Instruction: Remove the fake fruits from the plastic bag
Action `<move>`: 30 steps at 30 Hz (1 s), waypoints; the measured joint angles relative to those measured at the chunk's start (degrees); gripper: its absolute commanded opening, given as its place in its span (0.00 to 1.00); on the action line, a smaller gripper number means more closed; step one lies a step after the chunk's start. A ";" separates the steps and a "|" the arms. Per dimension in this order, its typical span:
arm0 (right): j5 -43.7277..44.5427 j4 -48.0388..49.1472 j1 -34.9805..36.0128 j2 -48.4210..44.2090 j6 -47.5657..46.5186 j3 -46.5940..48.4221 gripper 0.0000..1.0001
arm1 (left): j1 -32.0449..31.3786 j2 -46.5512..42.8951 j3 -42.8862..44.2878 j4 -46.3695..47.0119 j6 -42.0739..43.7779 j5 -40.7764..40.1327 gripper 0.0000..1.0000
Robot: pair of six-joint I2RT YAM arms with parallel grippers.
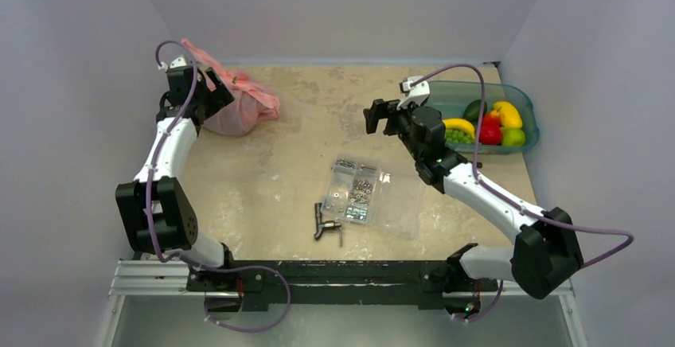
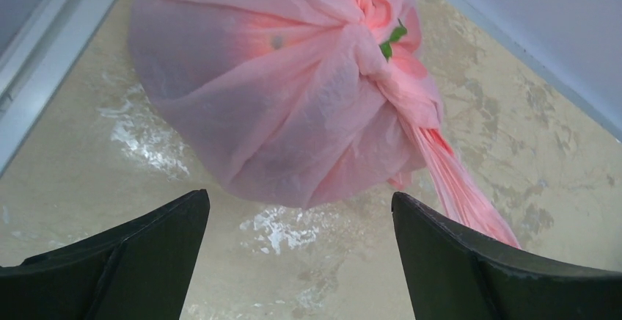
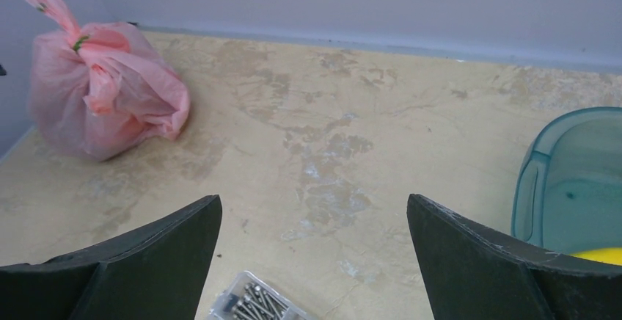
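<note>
Plastic bag (image 2: 293,92) (knotted, pink) sits on the table (image 2: 88,188) just ahead of my left claw (image 2: 299,202), spread wide and empty; right claw (image 3: 314,201) likewise.

No lettering, brand or number is legible anywhere; the crinkly pink plastic bag (image 2: 293,92) bears only green marks.

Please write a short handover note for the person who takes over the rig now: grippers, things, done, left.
Left gripper: open, empty, facing the plastic bag in the far left corner.
Right gripper: open, empty, above the table.
Bag: twisted shut; fruits inside not visible.
Done: nothing, bag not yet opened.
Left: open the bag, take the fruits out.
</note>
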 measured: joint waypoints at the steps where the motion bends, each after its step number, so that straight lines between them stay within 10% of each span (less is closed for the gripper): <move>1: -0.63 -1.18 -0.04 -0.74 0.11 0.72 0.99 | 0.09 0.44 0.79 -0.09 0.04 -1.16 0.97; 12: -9.92 -4.70 -0.04 -1.44 -0.31 0.98 0.99 | 0.94 13.05 12.33 1.16 0.20 7.63 0.76; 24: -16.98 -5.90 -0.04 -1.36 3.61 -0.28 0.99 | 0.94 22.73 19.41 -7.58 1.46 13.75 0.06; 30: -17.03 -6.25 -0.04 -1.22 7.93 -0.28 0.99 | 0.26 25.55 22.10 -9.31 -0.50 18.51 0.00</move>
